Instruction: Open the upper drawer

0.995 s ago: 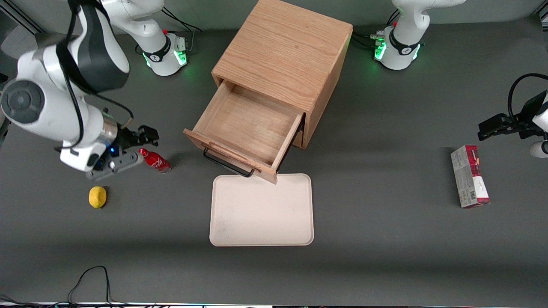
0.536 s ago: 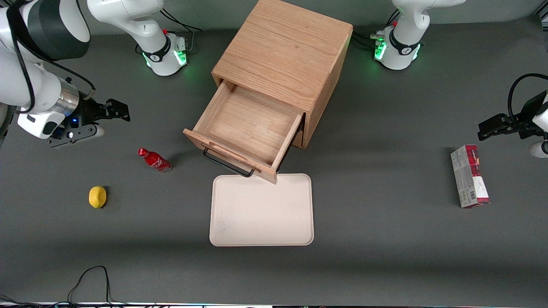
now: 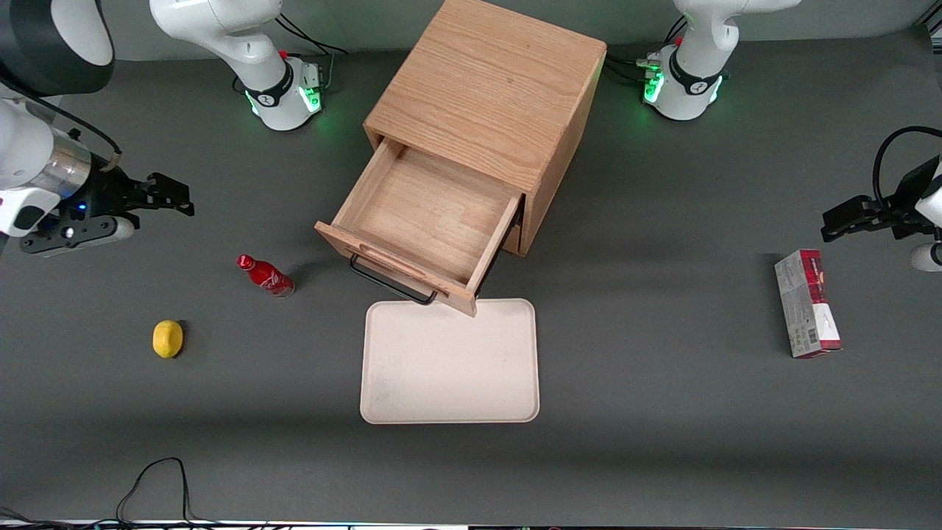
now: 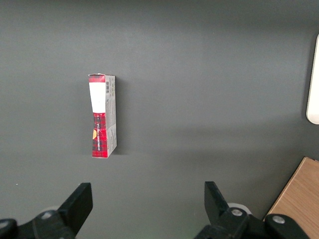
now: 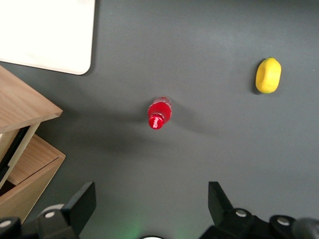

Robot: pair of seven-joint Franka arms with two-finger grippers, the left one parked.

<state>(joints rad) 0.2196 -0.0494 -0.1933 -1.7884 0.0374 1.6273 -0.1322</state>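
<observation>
Drawer position is the main thing to read: the upper drawer (image 3: 427, 224) is pulled far out of the wooden cabinet (image 3: 489, 88), so I judge the opening to be done. The gripper (image 3: 173, 199) hangs above the bare table (image 3: 662, 412) at the working arm's end, well apart from the drawer, with its two black fingers spread and nothing between them. From the gripper, the drawer lies sideways toward the middle of the table. The thin black wire handle (image 3: 390, 283) runs along the drawer front, and its long axis sits oblique to the table edge.

The drawer is of light oak with visible grain, a shallow open box, empty inside. A smooth cream tray (image 3: 449, 361) with rounded corners lies just in front of it. Between gripper and drawer stands a small red bottle (image 3: 266, 275), and a yellow lemon (image 3: 167, 338) lies nearer to the front camera. In the right wrist view the bottle (image 5: 159, 113) shows from above.
</observation>
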